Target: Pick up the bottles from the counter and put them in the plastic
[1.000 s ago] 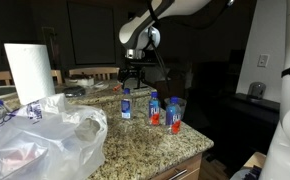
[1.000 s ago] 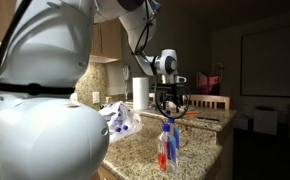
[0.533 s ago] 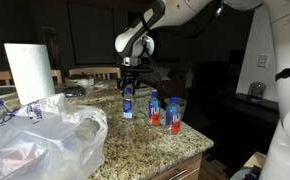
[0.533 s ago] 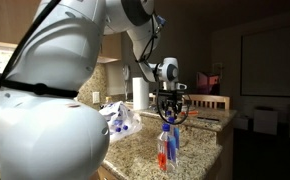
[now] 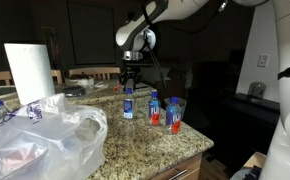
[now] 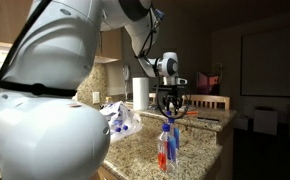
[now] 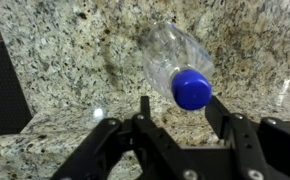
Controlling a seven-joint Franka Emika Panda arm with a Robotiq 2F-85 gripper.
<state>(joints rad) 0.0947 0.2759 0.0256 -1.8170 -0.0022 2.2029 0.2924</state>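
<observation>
— What's changed with that bottle (image 7: 180,65)?

— It stands on the desk (image 7: 65,70) as before. A second ago the gripper (image 7: 182,108) hung wide above it. Now the jaws have drawn in on either side of its blue cap (image 7: 192,88).

— Gripping it?

— Can't tell. I see a gap on one side of the cap, and the bottle isn't lifted in an exterior view (image 5: 126,103).

— So the pick-up is only starting?

— I'd say so. Two more bottles (image 5: 163,110) wait just beside it, and the bag (image 5: 45,140) lies well apart at the desk's other end.

— Any writing?

— Blue-and-white labels, too small to read.
</observation>
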